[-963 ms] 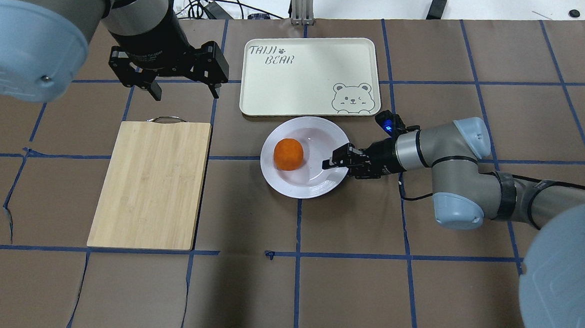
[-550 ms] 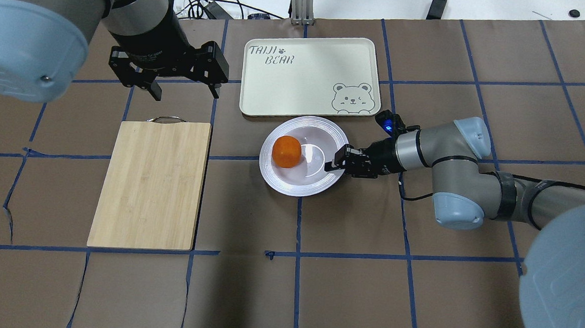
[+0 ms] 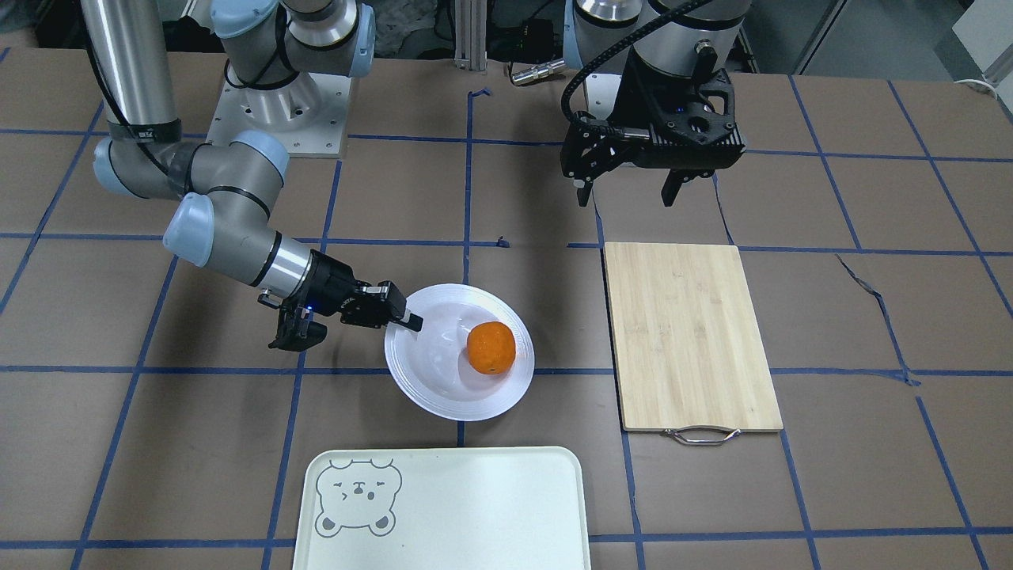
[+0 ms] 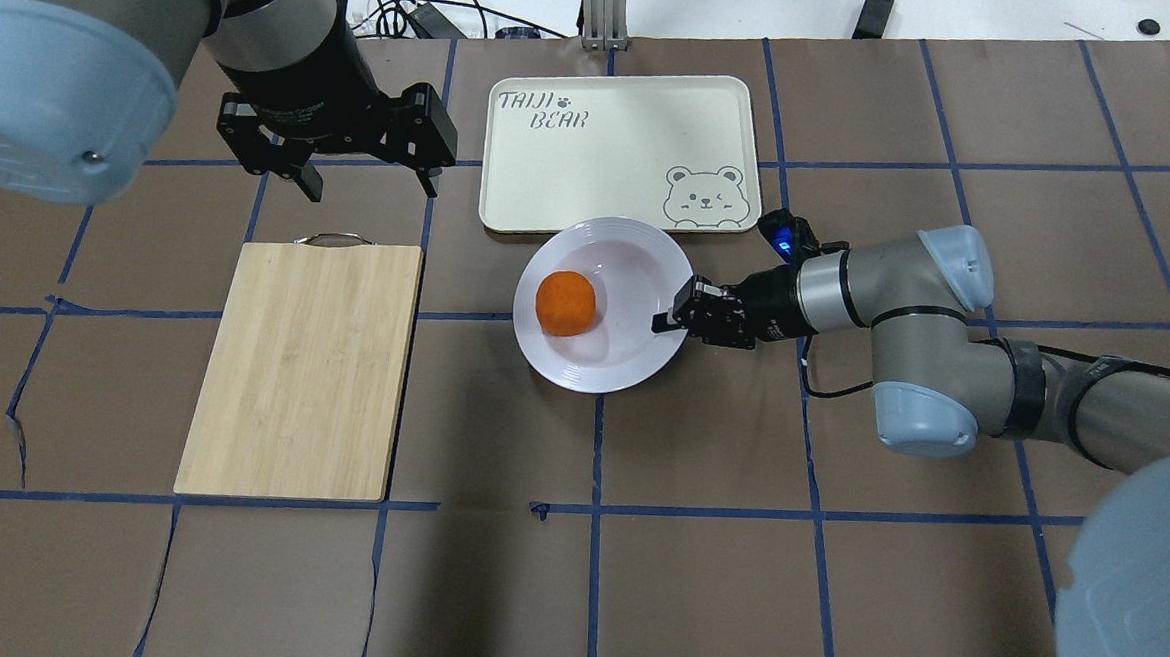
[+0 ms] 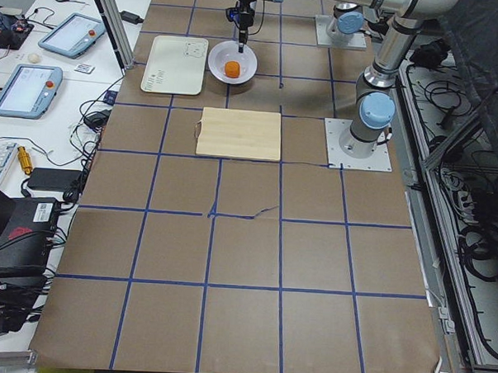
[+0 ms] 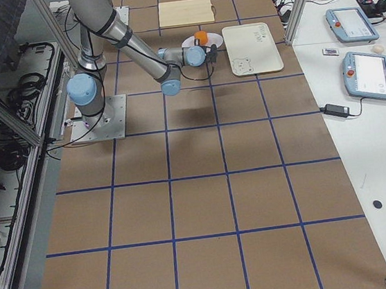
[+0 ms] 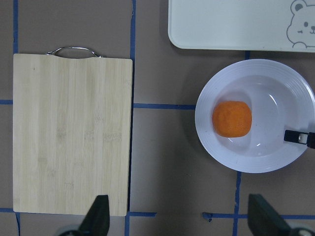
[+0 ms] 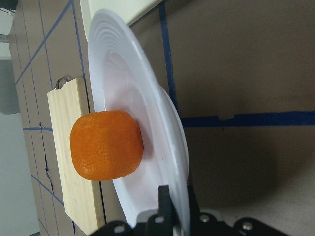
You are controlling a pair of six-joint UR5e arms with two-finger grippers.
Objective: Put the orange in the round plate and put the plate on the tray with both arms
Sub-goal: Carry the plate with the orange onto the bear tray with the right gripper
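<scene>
The orange [image 4: 566, 304] rests in the round plate [image 4: 629, 261], left of its centre. My right gripper [image 4: 668, 318] is shut on the plate's right rim and holds it tilted a little off the table. The right wrist view shows the rim pinched between the fingers [image 8: 165, 196], with the orange [image 8: 106, 145] beyond. In the overhead view the plate's far edge overlaps the near edge of the tray [image 4: 614, 160]. My left gripper [image 4: 370, 182] hangs open and holds nothing, left of the tray and above the board's handle end. Its wrist view looks down on the plate [image 7: 275, 98] and orange [image 7: 232, 118].
A bamboo cutting board [image 4: 302, 369] with a metal handle lies left of the plate. Brown paper with blue tape lines covers the table. Cables and an aluminium post [image 4: 602, 9] stand behind the tray.
The right gripper has carried the plate up and toward the tray, so its far edge now overlaps the tray's edge. The orange has kept its place in the plate. The left arm has stayed still.
</scene>
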